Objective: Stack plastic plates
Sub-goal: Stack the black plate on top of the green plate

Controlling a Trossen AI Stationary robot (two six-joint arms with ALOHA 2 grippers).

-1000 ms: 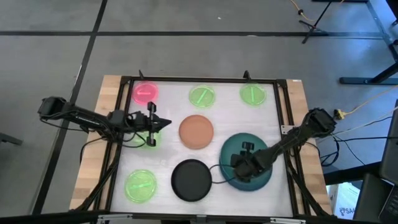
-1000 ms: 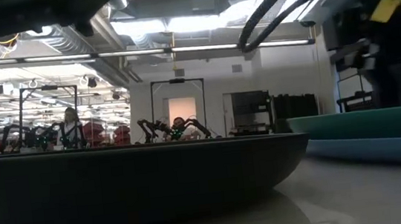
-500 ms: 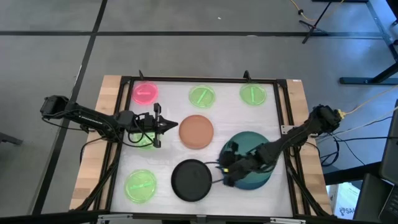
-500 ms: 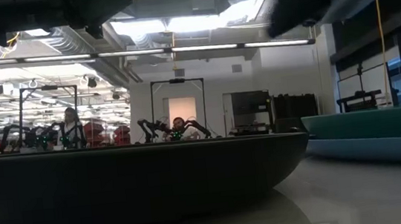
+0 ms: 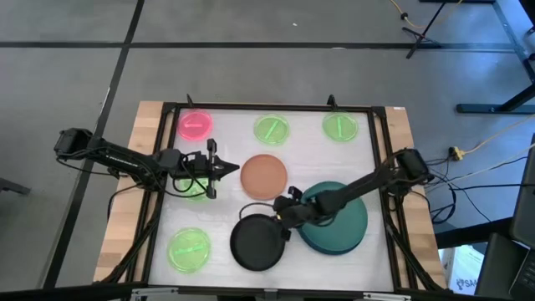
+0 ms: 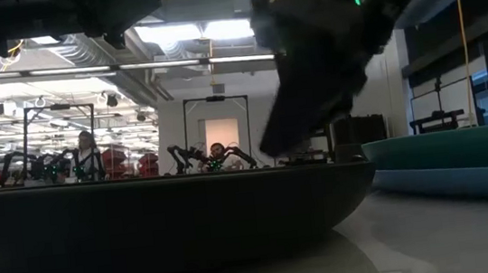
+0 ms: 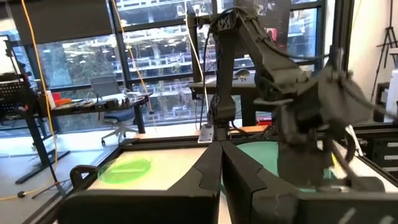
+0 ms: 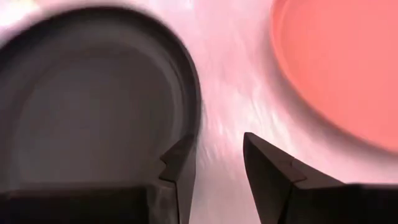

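High view: white table point(image 5: 219, 219) on grey floor point(image 5: 251, 75); right claw point(image 5: 280, 211) open beside black plate point(image 5: 255, 244).

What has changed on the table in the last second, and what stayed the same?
The right gripper left the teal-green plate and swung across toward the black plate; it is now at that plate's rim, fingers open, holding nothing. The left gripper moved slightly toward the orange-tan plate and then stopped, shut and empty. The teal-green plate shifted slightly; none of the other plates moved.
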